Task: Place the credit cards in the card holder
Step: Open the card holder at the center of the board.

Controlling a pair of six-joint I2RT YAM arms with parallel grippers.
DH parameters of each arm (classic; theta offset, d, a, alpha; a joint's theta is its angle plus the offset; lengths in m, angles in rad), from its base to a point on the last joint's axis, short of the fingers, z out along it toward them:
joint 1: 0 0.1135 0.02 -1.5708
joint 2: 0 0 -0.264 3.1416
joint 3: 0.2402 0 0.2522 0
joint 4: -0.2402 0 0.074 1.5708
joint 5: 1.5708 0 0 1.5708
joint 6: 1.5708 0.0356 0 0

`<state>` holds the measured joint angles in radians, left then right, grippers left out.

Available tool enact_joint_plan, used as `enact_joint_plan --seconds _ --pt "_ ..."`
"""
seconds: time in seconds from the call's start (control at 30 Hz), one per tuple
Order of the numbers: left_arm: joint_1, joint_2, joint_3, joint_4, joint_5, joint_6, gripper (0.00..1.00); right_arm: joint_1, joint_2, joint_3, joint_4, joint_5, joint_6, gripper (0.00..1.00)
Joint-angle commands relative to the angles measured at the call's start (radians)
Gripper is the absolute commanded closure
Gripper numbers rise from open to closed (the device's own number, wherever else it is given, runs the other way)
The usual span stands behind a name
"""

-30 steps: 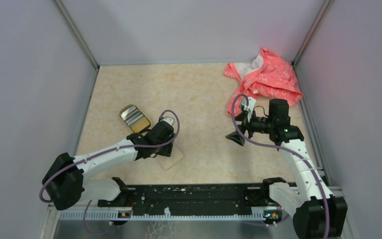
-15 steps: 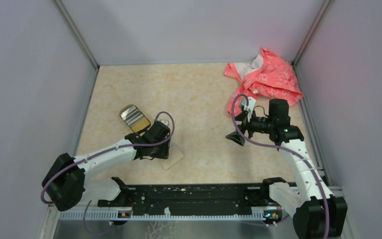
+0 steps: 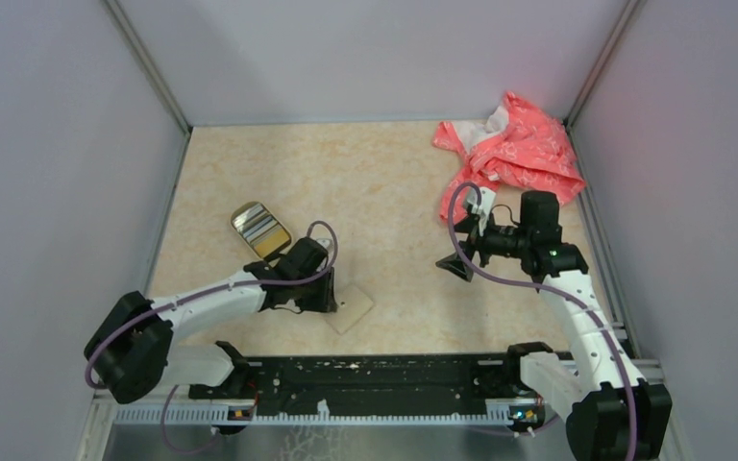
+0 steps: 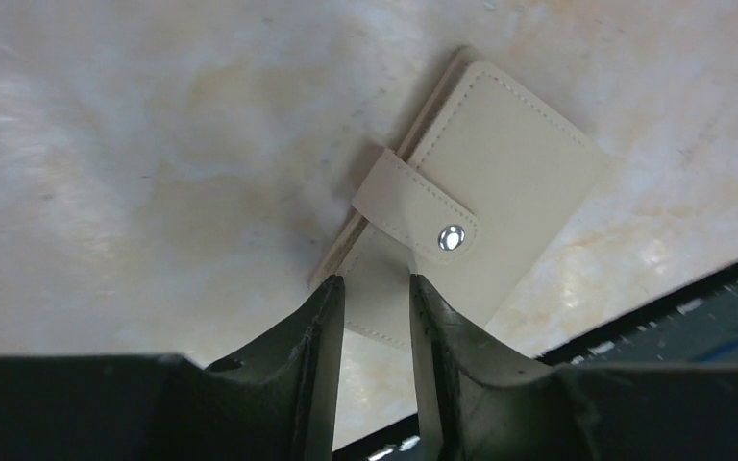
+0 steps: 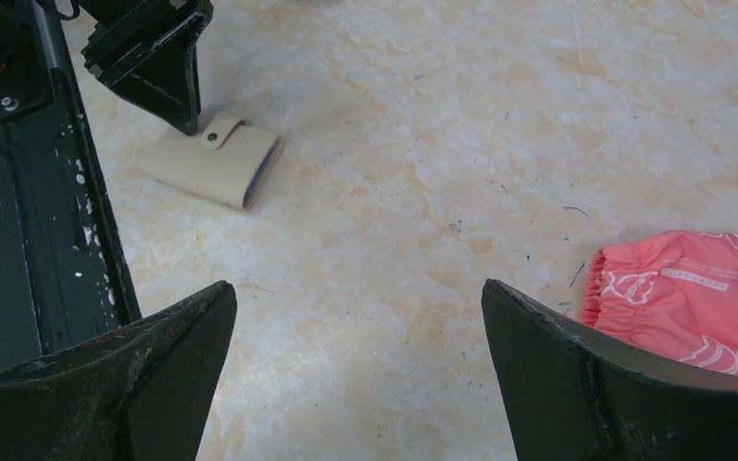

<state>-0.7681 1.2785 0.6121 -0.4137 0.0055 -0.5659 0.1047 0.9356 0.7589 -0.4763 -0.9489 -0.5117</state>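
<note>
1. From the overhead camera, the credit cards [image 3: 262, 230], thin plastic rectangles in mixed colours, lie stacked in a small oval tan dish [image 3: 238, 213] on the left of the table. None has reached the card holder [image 3: 354, 307], a flat beige folding wallet lying near the front edge, a short way from the dish. The left gripper [image 3: 325, 296] is down at the wallet's left side. The right gripper [image 3: 455, 266] hangs over bare table, well apart from both, with a crumpled pink patterned cloth [image 3: 514, 149] behind it.

2. Through the left wrist camera, the wallet [image 4: 514, 178] is flat and closed, its strap fastened by the silver snap [image 4: 452, 237]. My left pincer [image 4: 375, 283] has its fingers drawn close with a slim gap between them, tips at the wallet's near edge, and I see nothing pinched.

3. Through the right wrist camera, the right pincer [image 5: 356, 288] is spread wide and empty. The wallet [image 5: 213, 165] shows closed, with the left pincer [image 5: 188, 113] touching its strap corner.

4. My read: loading hasn't started. Unsnapping, opening, and every card transfer remain.
</note>
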Motion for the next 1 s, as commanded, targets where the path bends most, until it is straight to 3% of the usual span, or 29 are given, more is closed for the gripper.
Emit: enact_joint_plan --seconds 0.0,0.2,0.33,0.4,0.47,0.57,0.8,0.97 --pt "-0.007 -0.026 -0.081 0.210 0.265 -0.057 0.62 0.011 -0.015 0.002 0.046 -0.046 0.010 0.02" --pt "-0.009 -0.052 -0.138 0.404 0.400 -0.113 0.61 0.039 0.022 -0.011 0.037 -0.093 0.000 0.02" --pt "-0.011 -0.131 -0.138 0.389 0.341 -0.082 0.58 0.106 0.052 -0.040 -0.018 -0.141 -0.147 0.05" --pt "-0.011 -0.199 -0.154 0.384 0.308 -0.042 0.54 0.141 0.043 -0.086 -0.060 -0.181 -0.301 0.06" --pt "-0.011 -0.282 -0.183 0.390 0.271 0.031 0.51 0.178 0.034 -0.125 -0.093 -0.197 -0.429 0.04" --pt "-0.011 -0.384 -0.264 0.493 0.254 0.174 0.48 0.217 0.051 -0.125 -0.106 -0.181 -0.473 0.03" --pt "-0.011 -0.516 -0.545 1.010 0.324 0.486 0.40 0.237 0.075 -0.113 -0.135 -0.139 -0.513 0.04" --pt "-0.011 -0.439 -0.487 0.937 0.412 0.755 0.45 0.237 0.068 -0.114 -0.131 -0.140 -0.510 0.04"
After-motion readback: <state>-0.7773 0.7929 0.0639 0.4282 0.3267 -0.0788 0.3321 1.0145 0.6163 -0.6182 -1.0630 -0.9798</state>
